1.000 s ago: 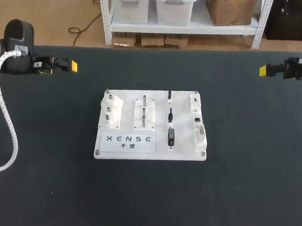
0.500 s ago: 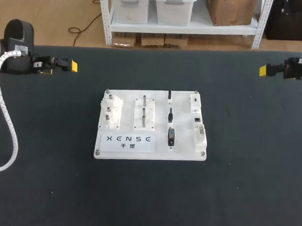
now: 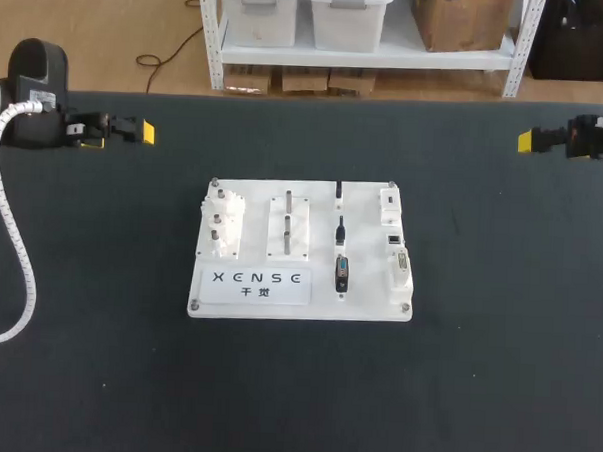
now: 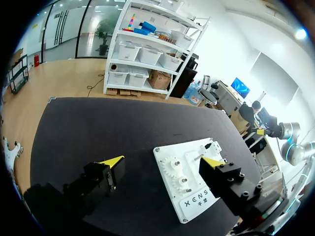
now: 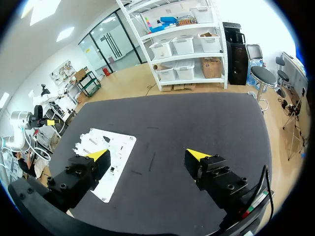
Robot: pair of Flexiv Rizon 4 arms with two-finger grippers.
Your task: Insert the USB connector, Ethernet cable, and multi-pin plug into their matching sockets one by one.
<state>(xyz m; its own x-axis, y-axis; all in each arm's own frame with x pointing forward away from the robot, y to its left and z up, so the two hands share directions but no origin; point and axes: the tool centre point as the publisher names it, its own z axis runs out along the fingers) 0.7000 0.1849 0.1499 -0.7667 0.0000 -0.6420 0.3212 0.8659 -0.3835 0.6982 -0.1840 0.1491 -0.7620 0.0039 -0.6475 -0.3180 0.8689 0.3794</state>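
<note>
Both pincers gape open and empty, each well apart from the white board (image 3: pixel 358 307) that lies between them.

From the left gripper (image 3: pixel 135 132) and the right gripper (image 3: pixel 530 142) alike, the board sits back and inward, toward the other arm. On it the USB connector (image 3: pixel 338 193), Ethernet cable (image 3: pixel 339 229) and multi-pin plug (image 3: pixel 341 274) lie in one file, long axes crosswise to the line joining the grippers. The sockets (image 3: pixel 393 237) are just beside them on the right gripper's side. I'd reckon the left arm slightly nearer.

The sockets (image 3: pixel 398 252) on the board (image 3: pixel 363 307) are seen too small to be told apart, and the right arm (image 3: pixel 598 139) is cut off by the edge.
</note>
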